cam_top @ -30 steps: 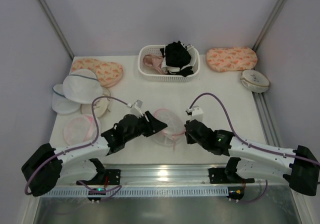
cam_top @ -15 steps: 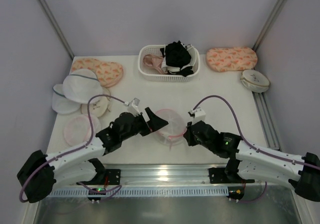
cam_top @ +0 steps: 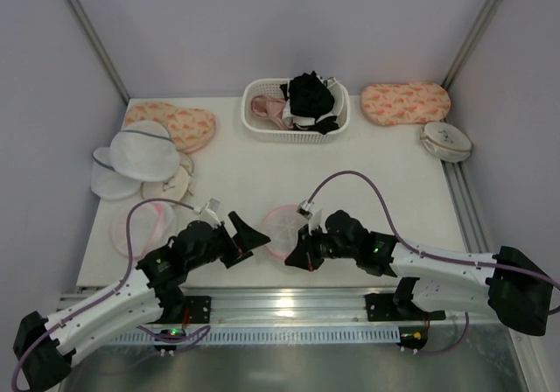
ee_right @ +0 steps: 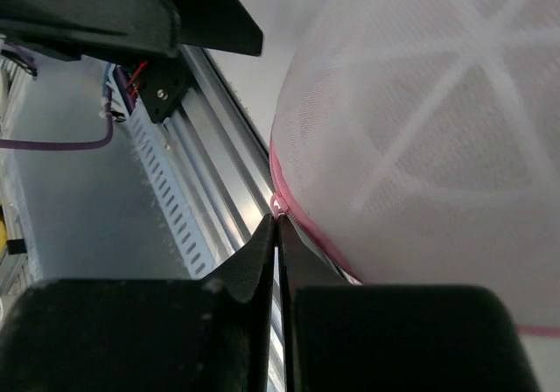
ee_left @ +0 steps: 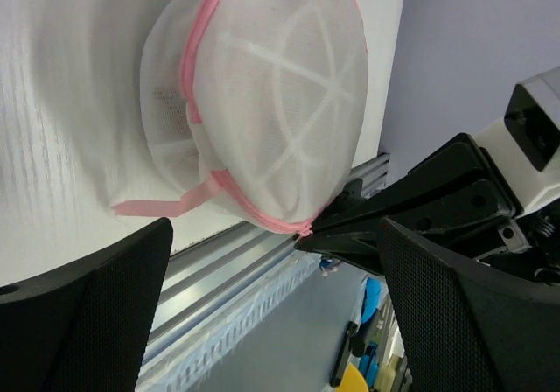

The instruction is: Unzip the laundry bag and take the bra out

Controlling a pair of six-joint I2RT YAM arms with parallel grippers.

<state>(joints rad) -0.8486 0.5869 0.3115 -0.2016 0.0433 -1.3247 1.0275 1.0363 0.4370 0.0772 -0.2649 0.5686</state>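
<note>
look: the laundry bag (ee_left: 271,103) is round and domed, made of white see-through mesh with a pink zip rim
place: at the near edge of the table (cam_top: 350,164)
hold: the right gripper (ee_right: 278,221) pinches the pink rim, tips tight together
zip: cannot tell if open
bra: hidden by the mesh, too hard to see

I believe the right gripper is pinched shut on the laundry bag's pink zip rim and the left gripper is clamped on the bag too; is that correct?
Not quite: the left gripper is open and clear of the laundry bag, as the left wrist view shows. The right gripper is indeed pinched shut on the pink zip rim.
</note>
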